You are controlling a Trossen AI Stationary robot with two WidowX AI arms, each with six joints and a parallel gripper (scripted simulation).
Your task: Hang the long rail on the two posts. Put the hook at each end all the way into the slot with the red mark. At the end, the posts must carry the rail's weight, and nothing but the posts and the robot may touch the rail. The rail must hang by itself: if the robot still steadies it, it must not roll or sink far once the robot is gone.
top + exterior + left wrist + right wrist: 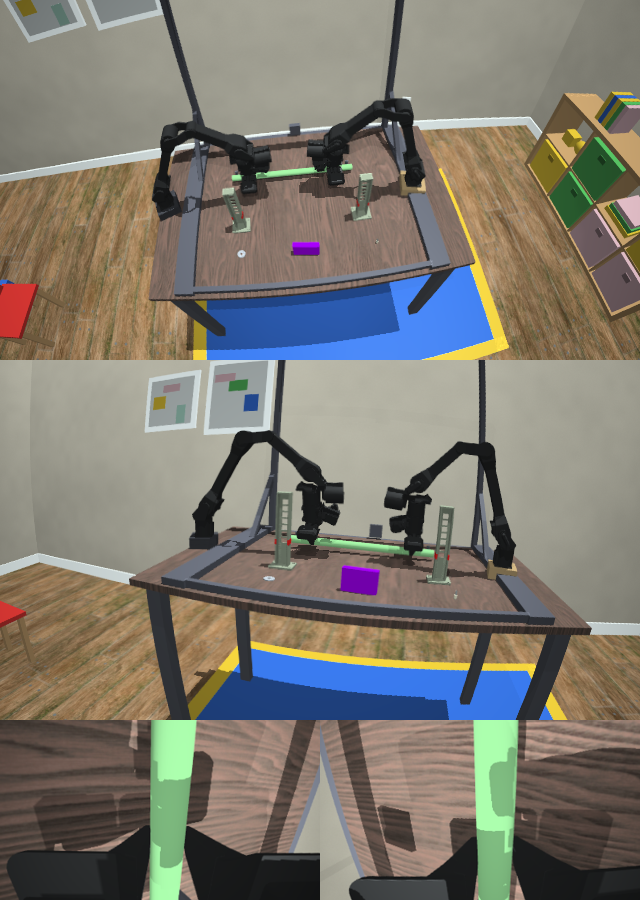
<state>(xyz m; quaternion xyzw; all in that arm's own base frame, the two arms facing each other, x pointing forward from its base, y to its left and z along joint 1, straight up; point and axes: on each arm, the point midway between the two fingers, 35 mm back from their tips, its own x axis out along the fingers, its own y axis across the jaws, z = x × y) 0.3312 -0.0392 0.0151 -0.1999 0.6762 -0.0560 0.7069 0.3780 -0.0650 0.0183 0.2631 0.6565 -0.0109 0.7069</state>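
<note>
The long light-green rail (290, 173) (360, 546) (173, 752) (494, 736) is level, behind the two posts. My left gripper (334, 170) (411, 553) (166, 831) is shut on it near its picture-right end. My right gripper (249, 177) (312, 542) (494, 841) is shut on it near its picture-left end. The picture-left post (234, 205) (283, 556) and picture-right post (364, 192) (440, 571) stand upright with red marks low on them. The rail is apart from the posts in the top view. The hooks are too small to make out.
A purple block (306, 248) (360, 580) stands in front, between the posts. A pale ring (241, 255) (269, 578) lies front left, a tiny object (377, 242) (455, 595) front right. Grey frame bars (186, 250) (350, 602) edge the table.
</note>
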